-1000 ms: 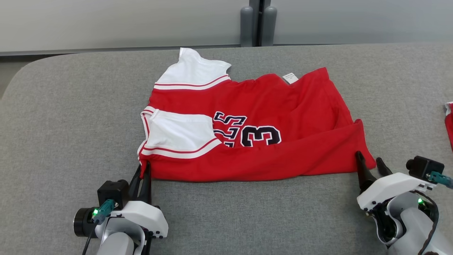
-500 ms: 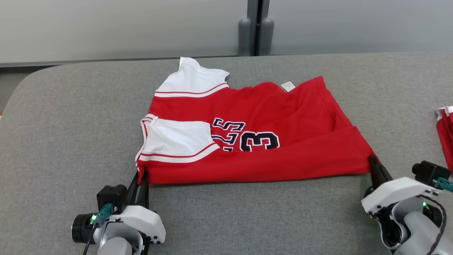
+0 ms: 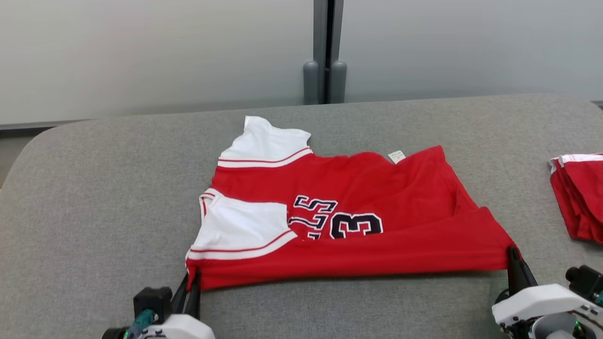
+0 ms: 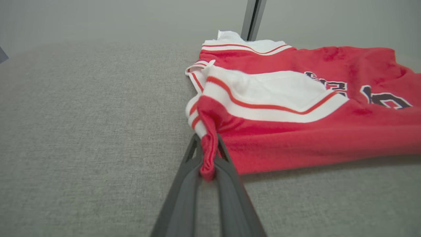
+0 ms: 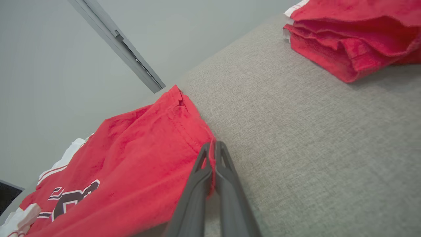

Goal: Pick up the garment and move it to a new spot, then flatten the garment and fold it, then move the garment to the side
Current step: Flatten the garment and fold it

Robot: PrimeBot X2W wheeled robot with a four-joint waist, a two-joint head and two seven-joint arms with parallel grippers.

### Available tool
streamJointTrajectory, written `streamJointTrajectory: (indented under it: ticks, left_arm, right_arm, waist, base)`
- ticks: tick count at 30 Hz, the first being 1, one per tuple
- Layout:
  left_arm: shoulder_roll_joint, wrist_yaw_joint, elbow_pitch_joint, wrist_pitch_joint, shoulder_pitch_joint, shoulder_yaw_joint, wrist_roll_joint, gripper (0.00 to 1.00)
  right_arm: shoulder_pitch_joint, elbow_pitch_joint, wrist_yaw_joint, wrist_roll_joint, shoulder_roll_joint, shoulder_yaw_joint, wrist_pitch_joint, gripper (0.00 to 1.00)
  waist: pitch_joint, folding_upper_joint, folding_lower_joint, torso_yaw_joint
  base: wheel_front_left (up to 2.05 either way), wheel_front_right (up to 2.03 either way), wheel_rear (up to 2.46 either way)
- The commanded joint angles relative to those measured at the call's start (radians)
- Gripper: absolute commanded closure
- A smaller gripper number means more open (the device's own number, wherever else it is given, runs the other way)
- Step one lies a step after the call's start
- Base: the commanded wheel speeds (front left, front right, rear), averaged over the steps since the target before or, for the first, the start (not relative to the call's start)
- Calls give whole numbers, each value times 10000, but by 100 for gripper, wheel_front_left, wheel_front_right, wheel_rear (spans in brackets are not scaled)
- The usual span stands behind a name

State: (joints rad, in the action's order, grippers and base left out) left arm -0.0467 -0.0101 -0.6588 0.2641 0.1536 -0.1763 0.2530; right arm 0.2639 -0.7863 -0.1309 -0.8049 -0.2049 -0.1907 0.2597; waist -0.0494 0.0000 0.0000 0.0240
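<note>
left gripper (image 3: pixel 193 278) low, nipping garment (image 3: pixel 358 193) corner | right gripper (image 3: pixel 511 253) low, nipping other corner

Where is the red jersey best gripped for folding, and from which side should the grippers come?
Grip the jersey at the two corners of its near edge, coming low from the robot's side. That edge runs straight across, and the left gripper and right gripper are each shut on one corner, so it is taut.

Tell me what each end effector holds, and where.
Both hold the red jersey at its near edge: left end effector at the corner by the white sleeve, right end effector at the opposite red corner.
</note>
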Motion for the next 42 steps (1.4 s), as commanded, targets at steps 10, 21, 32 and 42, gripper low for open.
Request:
streamJointTrajectory:
  ticks: [10, 21, 32, 42]
  left_arm:
    - [-75, 169, 419, -2, -1047, 7, 200, 100]
    - [-65, 81, 2088, -1, -781, 245, 606, 0]
    - [-58, 539, 5519, -4, -628, 675, 783, 0]
    - [-221, 712, 3178, -4, 1664, 98, -318, 0]
  right_arm:
    - [-1027, 713, 3, 515, 269, 592, 62, 64]
    - [-1059, 2709, 0, 1252, -44, 478, 59, 0]
    - [-1531, 5803, 1, 3524, -17, 488, 44, 0]
    - [-554, 5794, 1, 3945, 61, 300, 45, 0]
  waist:
    - [292, 0, 0, -182]
    - [166, 0, 0, -147]
    - [-280, 0, 0, -244]
    - [-1551, 0, 0, -761]
  base:
    - [0, 0, 0]
    - [0, 0, 0]
    - [0, 0, 0]
    - [0, 0, 0]
